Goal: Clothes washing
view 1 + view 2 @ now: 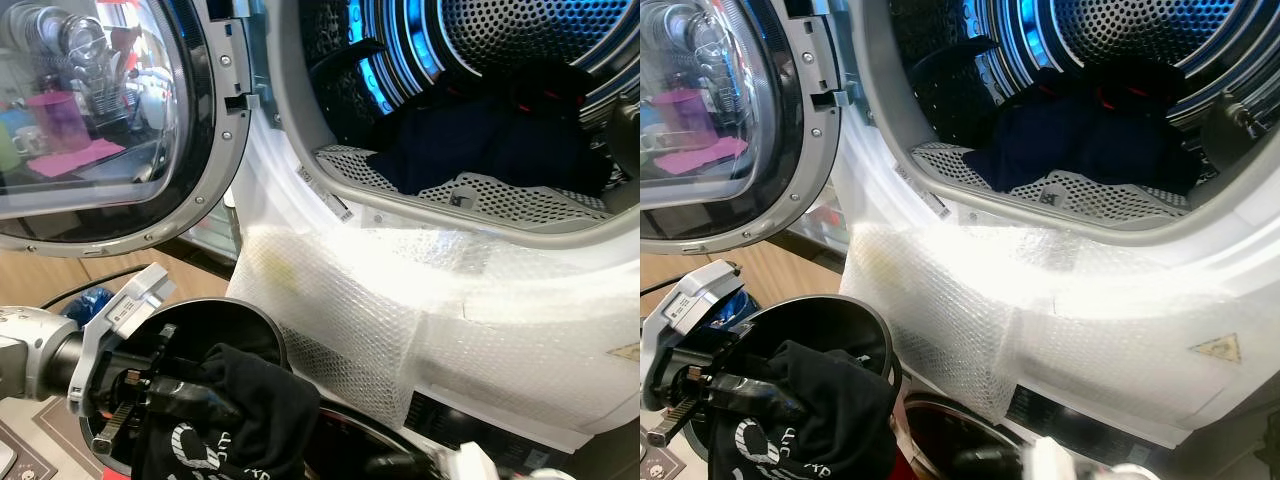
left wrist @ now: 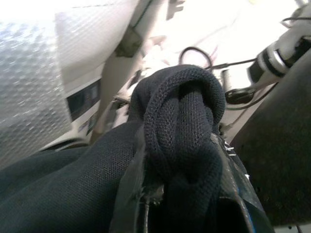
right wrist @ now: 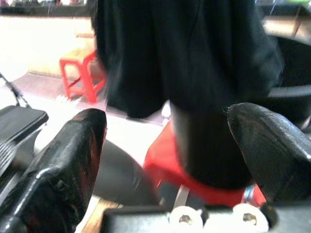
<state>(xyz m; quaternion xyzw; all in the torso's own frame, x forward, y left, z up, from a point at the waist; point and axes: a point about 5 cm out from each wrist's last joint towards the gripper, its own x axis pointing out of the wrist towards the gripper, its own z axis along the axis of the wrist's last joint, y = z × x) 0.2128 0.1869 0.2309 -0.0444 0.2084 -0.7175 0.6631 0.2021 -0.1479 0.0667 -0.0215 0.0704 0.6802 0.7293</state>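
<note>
My left gripper (image 1: 200, 395) is low at the left, shut on a black garment (image 1: 245, 420) with white print. The cloth hangs from it over a round black basket (image 1: 235, 312). In the left wrist view a thick fold of that garment (image 2: 182, 131) is bunched over the fingers. The washer drum (image 1: 470, 60) stands open above and to the right, with dark clothes (image 1: 490, 150) lying inside behind its perforated lip. My right gripper (image 3: 165, 141) is open, its fingers (image 3: 73, 145) apart with nothing between them. The hanging black garment (image 3: 184, 53) is beyond it.
The round glass washer door (image 1: 100, 120) is swung open at the upper left. Bubble wrap (image 1: 400, 300) covers the machine's white front below the opening. A red stool (image 3: 82, 73) stands on the floor far off. A wooden cabinet front shows under the door.
</note>
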